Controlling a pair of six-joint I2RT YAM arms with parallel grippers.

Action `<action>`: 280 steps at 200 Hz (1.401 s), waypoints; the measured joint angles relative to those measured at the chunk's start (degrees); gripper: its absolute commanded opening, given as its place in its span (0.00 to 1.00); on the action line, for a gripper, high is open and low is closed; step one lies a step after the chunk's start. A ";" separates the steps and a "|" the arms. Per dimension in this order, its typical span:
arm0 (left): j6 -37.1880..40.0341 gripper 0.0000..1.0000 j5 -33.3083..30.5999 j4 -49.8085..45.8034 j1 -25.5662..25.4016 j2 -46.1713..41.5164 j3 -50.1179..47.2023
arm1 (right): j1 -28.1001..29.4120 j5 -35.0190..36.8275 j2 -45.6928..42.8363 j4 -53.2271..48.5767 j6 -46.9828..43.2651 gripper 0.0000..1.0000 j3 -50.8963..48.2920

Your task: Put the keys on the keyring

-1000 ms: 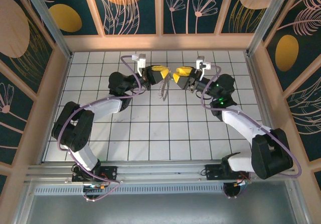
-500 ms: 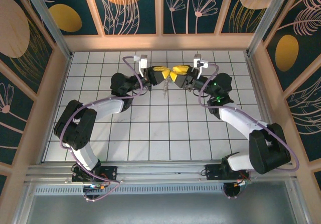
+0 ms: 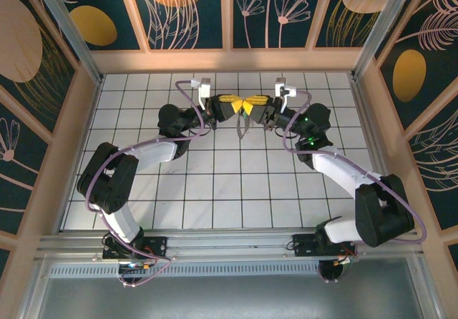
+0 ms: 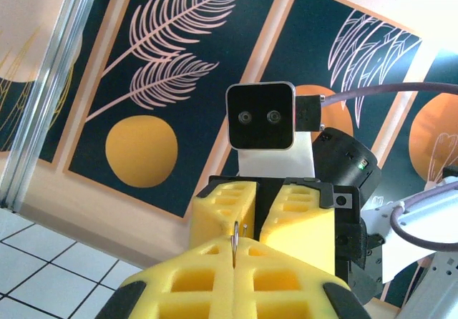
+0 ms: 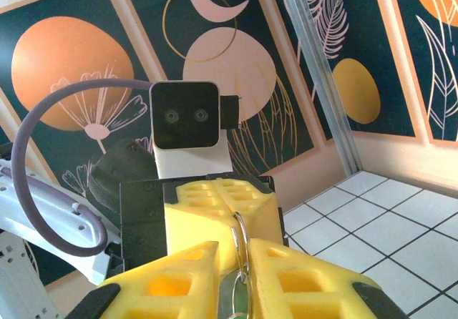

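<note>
The right pincer (image 3: pixel 249 107) has closed in tip-to-tip against the left pincer (image 3: pixel 240 106), the left clamped on the keyring (image 4: pixel 235 239), the right still closing

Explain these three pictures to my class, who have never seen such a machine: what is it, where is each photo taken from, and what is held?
Two robot arms stand at a tiled table. One picture looks down from above; the others come from cameras on each wrist, looking along yellow padded fingers. The left gripper is shut on a thin keyring. The right gripper faces it, jaws close about the ring; whether it grips, I cannot tell. Metal pieces dangle below.
</note>
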 measured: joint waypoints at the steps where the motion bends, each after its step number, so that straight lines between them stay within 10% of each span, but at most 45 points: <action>1: 0.00 0.00 0.00 0.00 0.00 0.00 0.00 | 0.00 -0.02 0.00 0.02 -0.07 0.10 0.00; 50: 0.00 0.00 -0.15 0.07 0.22 0.02 0.00 | 0.04 -0.28 0.61 0.04 -0.02 0.00 0.61; 107: 4.87 0.35 -2.60 -6.16 0.28 -0.79 0.00 | -0.48 -0.46 0.57 -2.84 -1.99 0.00 0.76; 280: 41.44 0.43 6.91 -52.39 4.96 -5.38 13.84 | -5.01 -6.69 3.30 -35.36 -22.60 0.00 14.40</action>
